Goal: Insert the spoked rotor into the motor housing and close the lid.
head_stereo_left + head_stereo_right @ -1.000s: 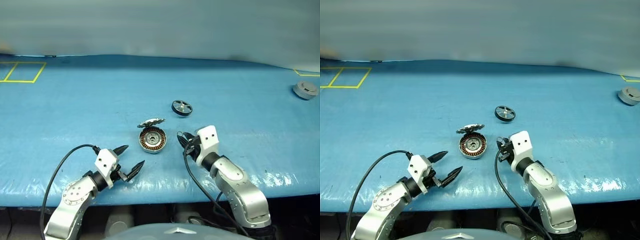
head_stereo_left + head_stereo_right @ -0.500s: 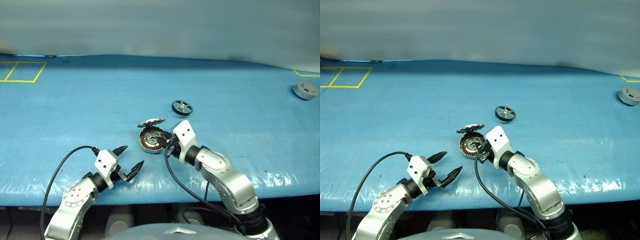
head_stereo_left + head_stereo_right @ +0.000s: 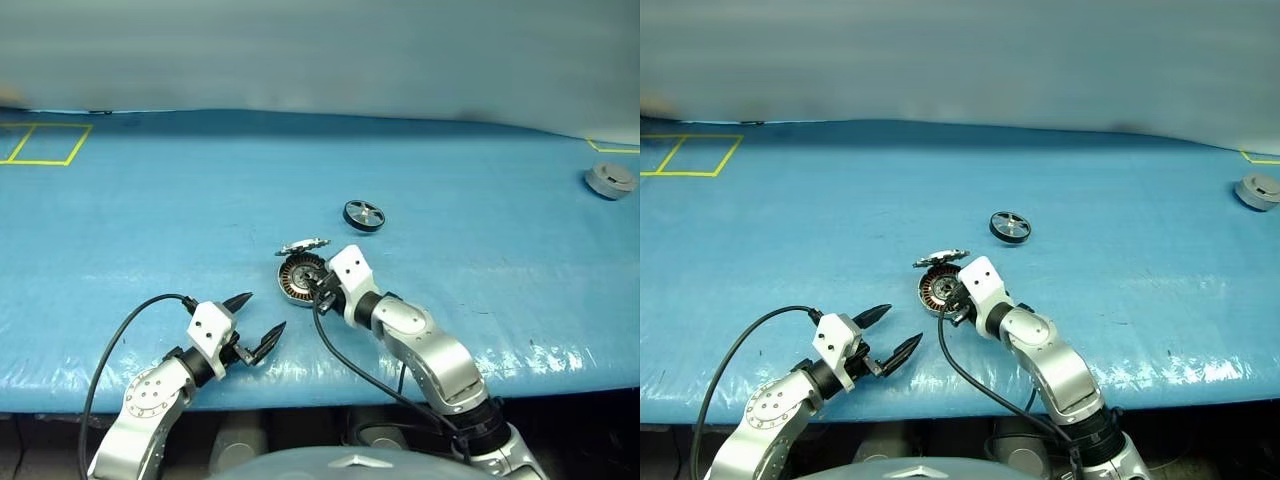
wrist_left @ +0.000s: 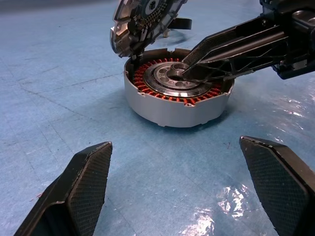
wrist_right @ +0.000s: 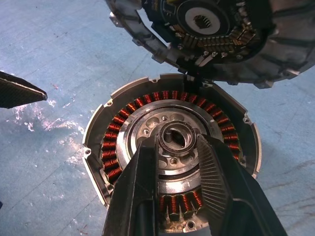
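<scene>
Table: blue sheeted table [image 3: 150,200], bearing every part.
Housing: round silver motor housing [image 4: 174,101] with copper windings sits well back from the front edge; heavy-looking, rigid, windings fragile, so best steadied by the outer wall.
Lid: thin silver hinged lid [image 5: 221,34] stands open.
Rotor: black-rimmed spoked rotor [image 3: 364,215] lies apart behind; light, stiff; pinch across rim.
Right gripper [image 5: 179,147]: narrow, fingers flanking the housing's hub, holding a small metal ring.
Left gripper [image 3: 258,322]: wide, empty.

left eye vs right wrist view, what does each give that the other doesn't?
Left eye: the spoked rotor lying on the blue table beyond the motor housing, plus a grey round part far right.
Right wrist: the right gripper fingers flanking the housing's centre hub, and the raised lid underside.
Both: the open housing, the lid up, the rotor not in.
</scene>
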Controlling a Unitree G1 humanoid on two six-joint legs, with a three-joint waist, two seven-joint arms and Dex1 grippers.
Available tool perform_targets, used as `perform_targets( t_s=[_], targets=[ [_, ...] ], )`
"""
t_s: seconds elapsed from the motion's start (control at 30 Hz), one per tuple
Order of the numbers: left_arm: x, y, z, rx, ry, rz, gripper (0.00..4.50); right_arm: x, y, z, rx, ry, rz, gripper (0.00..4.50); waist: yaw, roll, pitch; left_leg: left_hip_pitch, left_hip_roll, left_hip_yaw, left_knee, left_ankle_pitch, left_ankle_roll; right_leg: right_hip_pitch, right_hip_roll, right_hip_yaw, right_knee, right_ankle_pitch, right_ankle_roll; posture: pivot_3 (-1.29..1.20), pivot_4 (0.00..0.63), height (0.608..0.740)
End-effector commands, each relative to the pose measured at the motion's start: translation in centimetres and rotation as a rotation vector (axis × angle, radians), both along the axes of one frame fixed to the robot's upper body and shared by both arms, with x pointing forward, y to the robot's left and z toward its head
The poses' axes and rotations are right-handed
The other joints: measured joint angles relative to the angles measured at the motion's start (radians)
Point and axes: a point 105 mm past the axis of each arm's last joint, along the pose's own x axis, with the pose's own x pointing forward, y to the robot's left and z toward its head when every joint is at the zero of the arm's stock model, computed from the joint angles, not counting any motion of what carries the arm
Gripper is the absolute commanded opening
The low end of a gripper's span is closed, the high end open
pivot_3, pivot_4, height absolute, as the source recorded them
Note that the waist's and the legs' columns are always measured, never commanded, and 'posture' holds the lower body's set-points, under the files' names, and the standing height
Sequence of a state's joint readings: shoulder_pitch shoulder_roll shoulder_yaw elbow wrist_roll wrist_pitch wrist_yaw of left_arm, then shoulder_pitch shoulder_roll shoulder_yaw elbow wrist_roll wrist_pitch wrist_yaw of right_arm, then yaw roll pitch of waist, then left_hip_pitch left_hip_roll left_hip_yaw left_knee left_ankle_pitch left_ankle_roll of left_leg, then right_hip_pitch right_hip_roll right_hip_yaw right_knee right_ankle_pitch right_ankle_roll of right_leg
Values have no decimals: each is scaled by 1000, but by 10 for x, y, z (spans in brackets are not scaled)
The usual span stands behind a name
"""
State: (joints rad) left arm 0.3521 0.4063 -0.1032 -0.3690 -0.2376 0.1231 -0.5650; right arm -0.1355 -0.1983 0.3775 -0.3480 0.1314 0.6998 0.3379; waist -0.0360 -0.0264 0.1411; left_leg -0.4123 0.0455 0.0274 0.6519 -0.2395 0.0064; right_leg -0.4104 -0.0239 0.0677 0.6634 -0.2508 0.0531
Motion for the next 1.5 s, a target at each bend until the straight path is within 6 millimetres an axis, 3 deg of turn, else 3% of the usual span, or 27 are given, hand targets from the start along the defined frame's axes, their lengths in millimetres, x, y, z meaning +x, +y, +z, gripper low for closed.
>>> perform_targets(
  t_s=[0.03, 0.43, 0.63, 0.83, 0.93, 1.13, 1.5],
  targets=[
    [1, -3, 18, -14, -74, -9, 4500, 1, 6, 5, 10, -23, 21, 771, 0, 0, 0, 0, 0, 0, 0, 0, 0, 0, 0, 0, 0, 0, 0, 0, 150, 740],
    [2, -3, 17, -13, -73, -3, 4500, -3, 3, -2, -9, 7, 32, 771, 0, 0, 0, 0, 0, 0, 0, 0, 0, 0, 0, 0, 0, 0, 0, 0, 150, 740],
    [2, -3, 16, -11, -71, -5, 4500, -5, 3, 10, 59, 24, 15, 2774, 0, 0, 0, 0, 0, 0, 0, 0, 0, 0, 0, 0, 0, 0, 0, 0, 150, 740],
    [2, -3, 15, -10, -70, -9, 4500, -11, 5, 41, 160, 19, 41, 2774, 0, 0, 0, -1, 0, -1, 1, 0, 0, 0, 0, 0, 0, 0, 1, 0, 150, 740],
    [3, -3, 15, -10, -72, -12, 4500, -10, 3, 48, 153, 25, 29, 2173, -1, 0, 0, 0, 1, -2, 0, 0, 0, 0, 0, 0, 0, 0, 1, 0, 150, 740],
    [5, -4, 15, -5, -81, -16, 4500, -4, 8, 37, 40, 3, 23, 130, -1, 0, 0, 0, 0, -2, 1, 0, 0, 0, 0, 0, 0, 0, 1, 0, 150, 740],
    [6, -3, 14, 6, -87, -11, 4500, 1, 11, 17, 78, 16, -19, 24, -1, 0, 0, -1, 0, -1, 1, 0, 0, 0, 0, 0, 0, 0, 1, 0, 150, 740]
  ],
)
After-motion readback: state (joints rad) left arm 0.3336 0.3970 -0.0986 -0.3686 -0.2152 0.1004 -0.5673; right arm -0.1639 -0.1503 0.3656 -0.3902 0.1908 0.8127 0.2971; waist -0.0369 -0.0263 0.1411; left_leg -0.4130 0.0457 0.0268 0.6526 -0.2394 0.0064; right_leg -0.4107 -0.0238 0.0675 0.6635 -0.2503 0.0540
